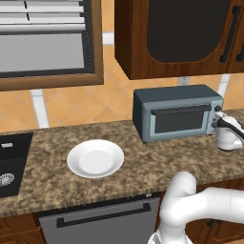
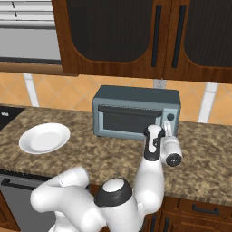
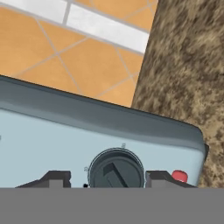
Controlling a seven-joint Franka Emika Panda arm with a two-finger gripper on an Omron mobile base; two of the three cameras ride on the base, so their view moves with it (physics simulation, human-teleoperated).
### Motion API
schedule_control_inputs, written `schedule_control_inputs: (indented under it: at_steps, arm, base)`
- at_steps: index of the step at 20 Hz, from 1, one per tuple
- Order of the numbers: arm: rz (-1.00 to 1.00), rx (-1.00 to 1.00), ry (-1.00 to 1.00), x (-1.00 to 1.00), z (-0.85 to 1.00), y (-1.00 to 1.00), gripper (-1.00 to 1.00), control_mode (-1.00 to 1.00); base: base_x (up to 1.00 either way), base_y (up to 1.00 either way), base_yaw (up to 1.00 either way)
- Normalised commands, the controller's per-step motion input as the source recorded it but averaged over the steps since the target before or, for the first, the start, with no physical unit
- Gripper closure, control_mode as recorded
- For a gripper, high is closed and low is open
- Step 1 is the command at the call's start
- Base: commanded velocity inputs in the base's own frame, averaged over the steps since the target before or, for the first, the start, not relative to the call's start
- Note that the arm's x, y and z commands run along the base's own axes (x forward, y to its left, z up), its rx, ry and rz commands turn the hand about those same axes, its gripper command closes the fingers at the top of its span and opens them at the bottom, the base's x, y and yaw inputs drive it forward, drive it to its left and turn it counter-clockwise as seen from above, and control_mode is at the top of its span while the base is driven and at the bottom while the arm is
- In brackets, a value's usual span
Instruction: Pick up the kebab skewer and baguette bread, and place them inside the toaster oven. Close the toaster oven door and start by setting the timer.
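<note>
The blue-grey toaster oven [image 1: 176, 114] [image 2: 136, 111] stands at the back of the granite counter. Its toaster oven door [image 1: 181, 120] [image 2: 129, 121] is closed, with dark glass. My gripper [image 1: 218, 125] [image 2: 168, 126] is at the oven's right side panel. In the hand view my gripper [image 3: 108, 177] is open, with a round dark knob [image 3: 116, 170] between its two finger tips. The right tip is almost against the knob, and the left tip stands a little off it. A small red button [image 3: 179, 176] sits beside the knob. The kebab skewer and baguette bread are out of view.
A bare white plate [image 1: 95, 158] [image 2: 44, 138] lies on the counter left of the oven. A dark inset [image 1: 12, 162] sits at the counter's far left. Wooden wall cabinets [image 1: 176, 38] hang above the oven. A grey appliance front [image 1: 100, 219] is below the counter edge.
</note>
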Motion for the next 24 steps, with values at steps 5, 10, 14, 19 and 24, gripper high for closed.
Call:
schedule_control_inputs:
  at_steps: [5,10,14,19,24]
  arm:
    - [0.00,0.03,0.00,-0.01,0.00,-0.07,1.00,-1.00]
    - [-0.03,0.03,0.00,0.00,0.00,-0.05,1.00,-1.00]
    - [-0.04,0.06,0.00,0.04,0.00,0.00,1.00,-1.00]
    - [-0.04,0.10,0.02,0.00,0.00,-0.06,1.00,-1.00]
    - [-0.02,0.13,0.02,0.00,0.00,-0.16,1.00,-1.00]
  base:
    - [0.00,0.00,0.00]
    - [0.00,0.00,0.00]
    - [0.00,0.00,0.00]
    - [0.00,0.00,0.00]
    - [0.00,0.00,0.00]
